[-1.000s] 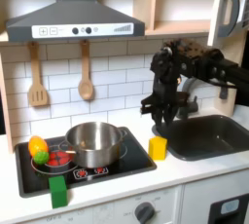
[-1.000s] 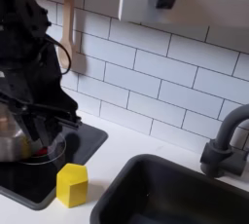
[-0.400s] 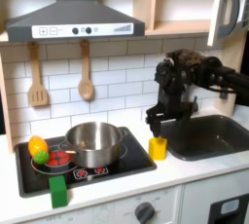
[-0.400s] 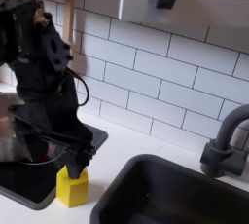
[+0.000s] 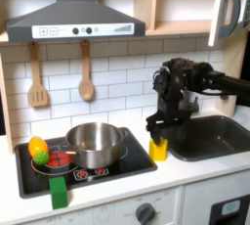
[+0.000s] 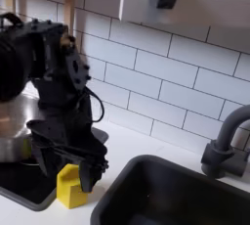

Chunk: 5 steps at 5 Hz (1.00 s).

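Note:
A small yellow block stands on the white counter between the stove and the sink; in the second exterior view the yellow block is at the lower left. My black gripper hangs straight down right over it. In the second exterior view the gripper is open, and its fingers straddle the block's top. Whether they touch the block is unclear.
A steel pot sits on the black stove, with an orange-yellow fruit and a green item beside it. A green block stands at the counter's front. The sink and faucet lie close to the block.
The gripper has opened and come down over the yellow block. The block itself has not moved.

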Motion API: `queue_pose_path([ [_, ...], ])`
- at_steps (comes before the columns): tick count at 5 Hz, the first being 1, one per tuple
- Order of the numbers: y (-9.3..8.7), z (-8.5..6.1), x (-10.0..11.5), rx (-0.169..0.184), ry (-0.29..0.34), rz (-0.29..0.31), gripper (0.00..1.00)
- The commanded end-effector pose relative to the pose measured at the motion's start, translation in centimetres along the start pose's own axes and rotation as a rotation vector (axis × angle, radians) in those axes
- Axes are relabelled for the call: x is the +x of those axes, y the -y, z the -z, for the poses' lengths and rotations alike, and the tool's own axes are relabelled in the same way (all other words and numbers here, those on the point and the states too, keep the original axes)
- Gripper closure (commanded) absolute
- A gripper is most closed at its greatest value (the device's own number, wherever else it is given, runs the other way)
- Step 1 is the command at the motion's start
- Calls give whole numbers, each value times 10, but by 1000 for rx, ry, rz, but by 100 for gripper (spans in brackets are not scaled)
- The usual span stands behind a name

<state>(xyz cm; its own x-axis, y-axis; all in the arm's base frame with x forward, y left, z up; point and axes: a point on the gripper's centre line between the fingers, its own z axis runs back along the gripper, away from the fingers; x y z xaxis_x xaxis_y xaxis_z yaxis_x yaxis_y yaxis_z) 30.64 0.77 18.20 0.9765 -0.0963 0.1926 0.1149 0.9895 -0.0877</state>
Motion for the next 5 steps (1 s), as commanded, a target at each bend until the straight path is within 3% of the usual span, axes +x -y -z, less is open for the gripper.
queue_pose_path([
  [1,-9,14,11,24,-29,6,0],
  [5,-9,40,15,36,-88,41,0],
])
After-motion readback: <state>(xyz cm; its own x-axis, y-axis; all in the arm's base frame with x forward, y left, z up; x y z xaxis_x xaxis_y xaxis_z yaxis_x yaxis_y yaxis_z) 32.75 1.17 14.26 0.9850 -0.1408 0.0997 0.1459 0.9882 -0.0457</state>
